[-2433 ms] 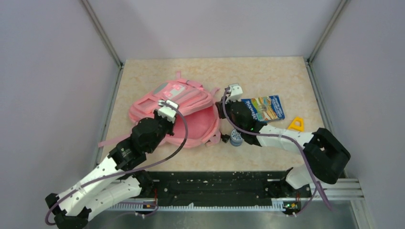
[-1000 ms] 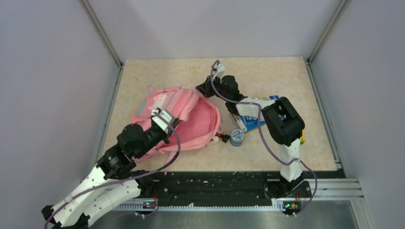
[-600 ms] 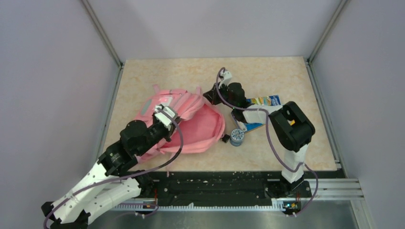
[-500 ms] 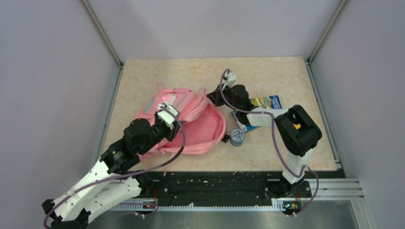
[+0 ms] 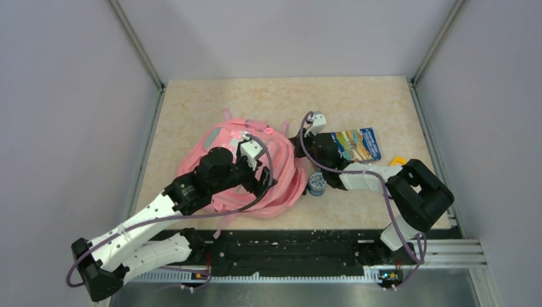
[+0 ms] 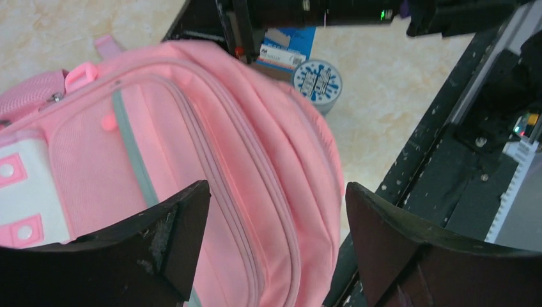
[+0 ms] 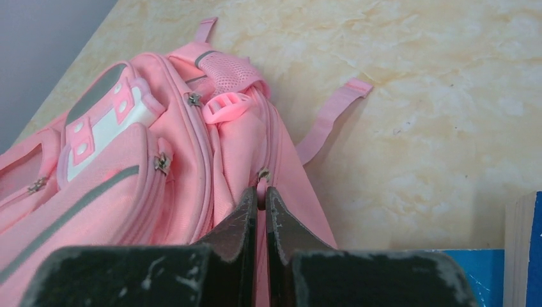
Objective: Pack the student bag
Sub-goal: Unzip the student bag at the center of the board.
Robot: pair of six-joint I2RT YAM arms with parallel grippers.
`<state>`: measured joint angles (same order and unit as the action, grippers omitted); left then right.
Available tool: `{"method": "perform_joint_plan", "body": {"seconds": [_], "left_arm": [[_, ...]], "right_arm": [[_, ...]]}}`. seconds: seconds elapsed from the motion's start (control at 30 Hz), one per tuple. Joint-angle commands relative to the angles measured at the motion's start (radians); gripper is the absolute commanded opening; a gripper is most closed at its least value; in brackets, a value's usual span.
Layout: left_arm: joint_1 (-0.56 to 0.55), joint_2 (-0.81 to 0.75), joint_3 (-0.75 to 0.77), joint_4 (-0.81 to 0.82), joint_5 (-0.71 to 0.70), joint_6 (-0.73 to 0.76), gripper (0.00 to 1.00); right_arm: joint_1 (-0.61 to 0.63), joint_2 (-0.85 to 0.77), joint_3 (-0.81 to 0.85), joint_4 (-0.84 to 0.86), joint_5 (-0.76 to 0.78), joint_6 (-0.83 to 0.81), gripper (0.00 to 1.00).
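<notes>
The bag [image 5: 284,182] lay centre-left on the worktop [image 5: 211,102] — left fingers [image 6: 167,235] spread wide open just above it, right fingers [image 7: 238,225] closed on its zip tab [image 7: 261,179].

The pink student bag [image 5: 222,142] lies left of centre on the beige surface [image 5: 358,102]. The left gripper [image 5: 265,184] hangs over its near part. The right gripper [image 5: 298,142] meets its right side. Nearer the right edge lie a blue book [image 5: 358,144], a small round blue-and-white item [image 5: 316,183] and a partly hidden yellow piece [image 5: 397,161].
</notes>
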<state>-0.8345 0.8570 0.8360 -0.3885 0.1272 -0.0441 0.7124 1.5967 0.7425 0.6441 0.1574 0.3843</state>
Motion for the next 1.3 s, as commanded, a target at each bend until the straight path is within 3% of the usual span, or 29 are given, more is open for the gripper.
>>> {"method": "perform_joint_plan", "body": {"seconds": [0.0, 0.13, 0.37, 0.77, 0.83, 0.9, 0.97, 1.13, 1.27], "left_arm": [[-0.039, 0.051, 0.017, 0.199, -0.053, -0.119, 0.83], [-0.108, 0.137, 0.048, 0.258, -0.177, -0.106, 0.87], [-0.194, 0.319, 0.102, 0.223, -0.485, -0.082, 0.91], [-0.208, 0.479, 0.05, 0.318, -0.604, -0.159, 0.96], [-0.216, 0.507, 0.065, 0.288, -0.64, -0.136, 0.88], [-0.218, 0.523, 0.097, 0.22, -0.683, -0.15, 0.6], [-0.218, 0.521, 0.111, 0.188, -0.716, -0.151, 0.39], [-0.218, 0.464, 0.085, 0.166, -0.731, -0.131, 0.02], [-0.218, 0.357, 0.098, 0.11, -0.667, -0.091, 0.0]], "right_arm": [[0.026, -0.061, -0.022, 0.068, 0.035, 0.001, 0.0], [0.027, -0.063, -0.03, 0.069, 0.039, 0.002, 0.0], [0.027, -0.073, -0.034, 0.066, 0.046, -0.004, 0.0], [0.027, -0.082, -0.038, 0.059, 0.054, -0.015, 0.0], [0.027, -0.085, -0.038, 0.056, 0.054, -0.019, 0.0], [0.027, -0.09, -0.038, 0.05, 0.059, -0.025, 0.0], [0.027, -0.095, -0.038, 0.046, 0.063, -0.031, 0.0], [0.027, -0.089, -0.037, 0.04, 0.076, -0.045, 0.0], [0.027, -0.062, -0.016, 0.031, 0.077, -0.061, 0.0]]}}
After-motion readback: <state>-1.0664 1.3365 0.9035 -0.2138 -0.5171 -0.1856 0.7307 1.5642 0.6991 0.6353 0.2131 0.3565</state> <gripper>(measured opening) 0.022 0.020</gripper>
